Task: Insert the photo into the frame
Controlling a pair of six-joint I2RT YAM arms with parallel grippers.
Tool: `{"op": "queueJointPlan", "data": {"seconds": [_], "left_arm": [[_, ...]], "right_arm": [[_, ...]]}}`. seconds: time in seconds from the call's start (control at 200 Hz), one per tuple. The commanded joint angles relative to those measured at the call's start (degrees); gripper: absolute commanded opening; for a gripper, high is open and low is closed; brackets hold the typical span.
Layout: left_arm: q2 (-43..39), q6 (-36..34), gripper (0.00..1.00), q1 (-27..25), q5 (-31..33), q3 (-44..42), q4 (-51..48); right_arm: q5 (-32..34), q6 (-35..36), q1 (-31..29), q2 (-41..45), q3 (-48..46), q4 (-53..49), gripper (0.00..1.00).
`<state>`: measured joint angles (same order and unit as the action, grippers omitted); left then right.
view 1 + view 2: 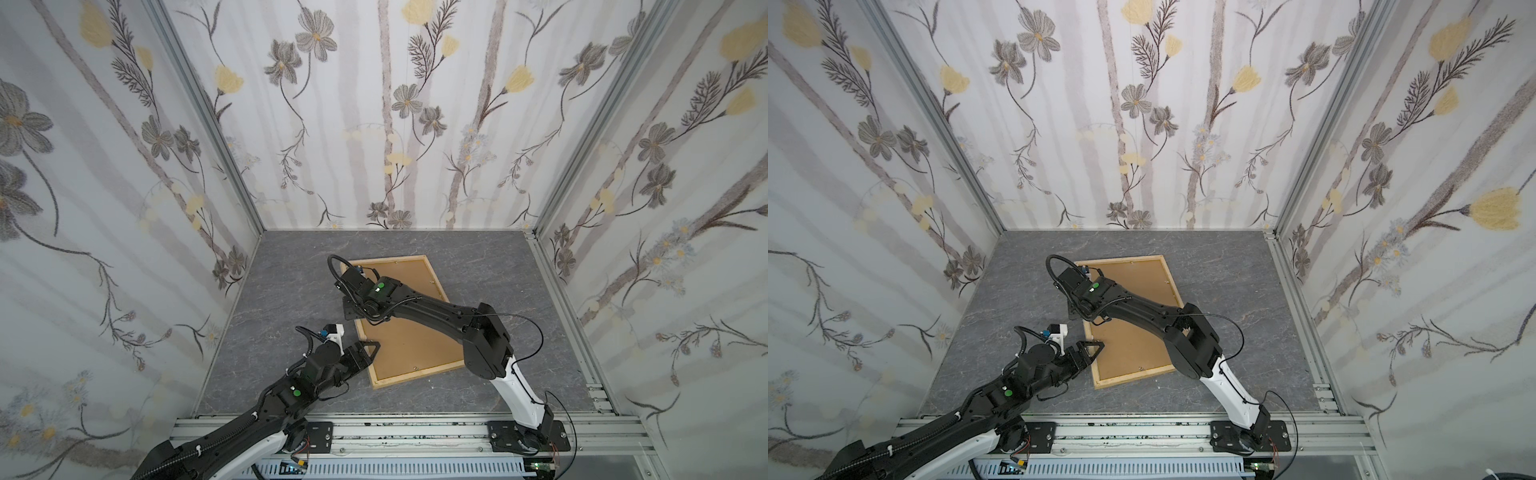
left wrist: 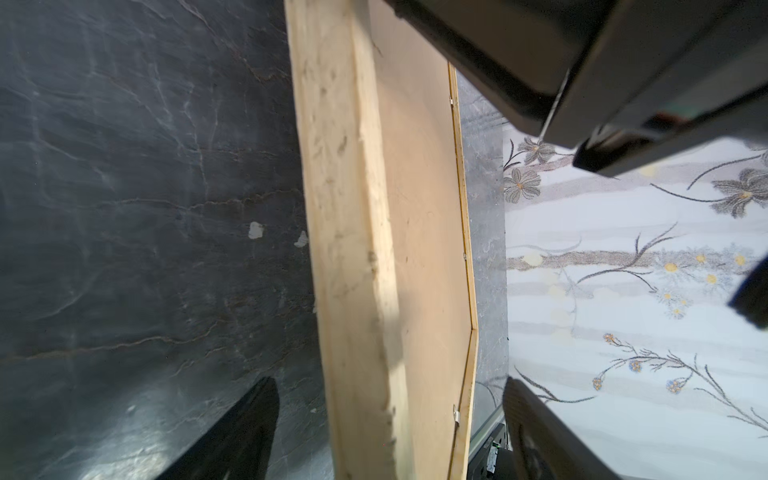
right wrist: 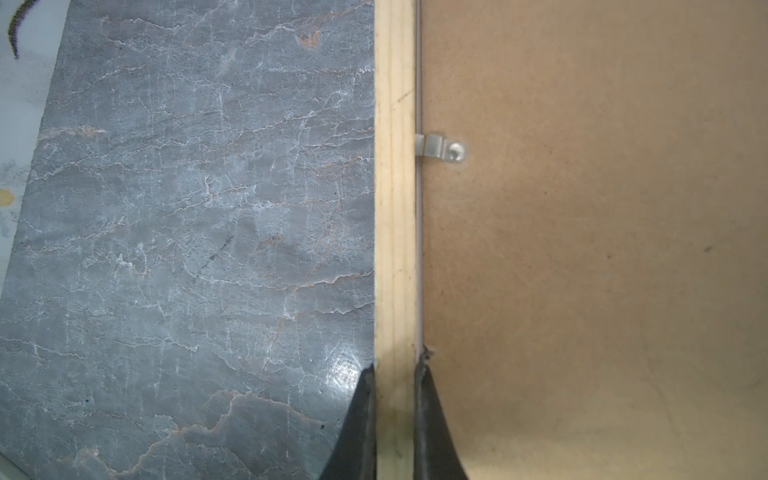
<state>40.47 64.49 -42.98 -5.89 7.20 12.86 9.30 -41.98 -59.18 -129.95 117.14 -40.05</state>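
Observation:
The frame lies back-up on the grey table, with a brown hardboard backing panel set inside its pale wood strips. My right gripper is shut on the frame's left strip, one finger on the outer side and one on the panel side; in both top views it sits under the wrist. My left gripper stands open near the frame's front left, its fingers wide apart on either side of the same strip without touching it. The photo is out of view.
Small metal clips hold the backing panel along the strip. Flowered walls close the table in at the back and both sides. The aluminium rail that carries both arm bases runs along the front edge.

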Motion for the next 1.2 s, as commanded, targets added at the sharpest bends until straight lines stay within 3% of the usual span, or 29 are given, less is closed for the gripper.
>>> {"op": "queueJointPlan", "data": {"seconds": [0.0, 0.34, 0.51, 0.55, 0.654, 0.809, 1.039, 1.194], "left_arm": [[0.46, -0.16, 0.77, 0.18, -0.48, -0.02, 3.07], [0.82, 0.02, 0.34, 0.28, -0.79, 0.01, 4.8], [0.6, 0.31, 0.19, 0.27, -0.61, -0.08, 5.11], [0.45, 0.46, 0.16, 0.27, -0.61, -0.21, 5.21], [-0.08, 0.8, 0.09, 0.27, -0.37, -0.08, 5.07], [-1.57, 1.57, 0.03, 0.27, 0.43, -0.02, 4.27], [-3.84, 1.76, 0.01, 0.09, 1.74, 1.87, 0.76], [-4.62, 2.22, 0.0, -0.24, 2.26, 2.43, 0.23]], "right_arm": [[1.59, -0.01, -0.15, 1.53, -0.07, 3.29, 0.0], [2.54, -0.04, -0.15, 1.65, -0.15, 3.17, 0.02], [3.2, -0.12, -0.39, 1.65, -0.16, 2.78, 0.08], [3.86, -0.12, -0.5, 1.76, -0.16, 2.49, 0.13], [6.22, 0.12, -0.81, 1.77, 0.46, 0.65, 0.43], [12.96, 1.22, -1.77, -0.17, 5.8, -6.45, 0.58], [23.88, 2.51, -4.66, -5.01, 16.24, -16.34, 0.59], [25.63, 3.31, -5.64, -6.37, 17.84, -17.78, 0.59]]}}
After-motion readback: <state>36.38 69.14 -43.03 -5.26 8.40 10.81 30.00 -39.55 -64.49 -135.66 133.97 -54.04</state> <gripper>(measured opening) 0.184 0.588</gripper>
